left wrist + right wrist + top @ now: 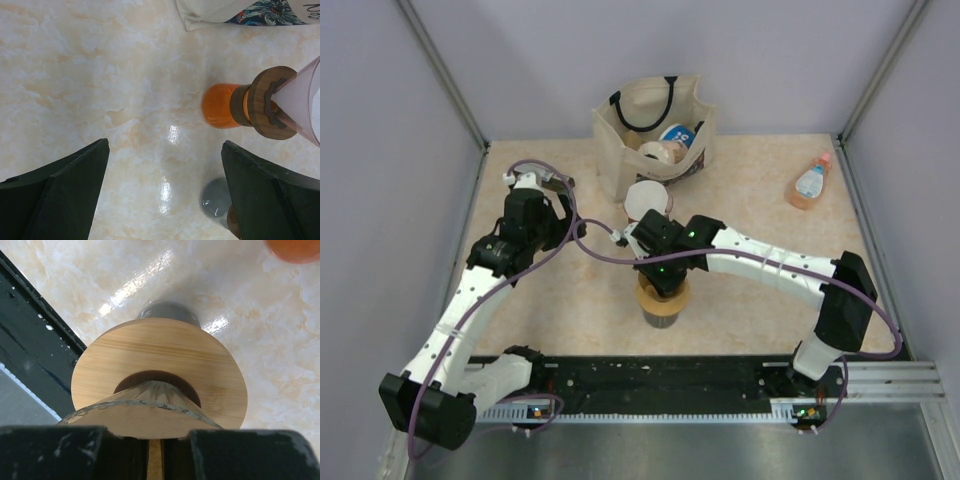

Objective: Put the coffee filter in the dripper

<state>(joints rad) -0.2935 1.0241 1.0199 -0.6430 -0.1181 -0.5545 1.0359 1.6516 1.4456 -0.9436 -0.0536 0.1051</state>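
My right gripper [155, 455] [660, 262] is shut on the edge of the coffee filter [145, 422], a thin pale sheet that looks beige in the shade. The filter lies inside the dripper [150, 392], a translucent ribbed cone. That cone sits in the hole of a tan wooden ring [160, 350] on a grey glass beaker [167, 310]. From above, the arm covers most of this stack [662, 303]. My left gripper [165, 170] [558, 205] hangs wide open over bare table to the left, holding nothing.
A second pale pink cone [305, 97] [648, 198] rests in a dark brown ring [265, 102] on an orange beaker [217, 105], just behind my right gripper. A cloth tote bag [655, 130] stands at the back. An orange bottle [810, 182] lies far right. A black rail [35, 330] runs along the near edge.
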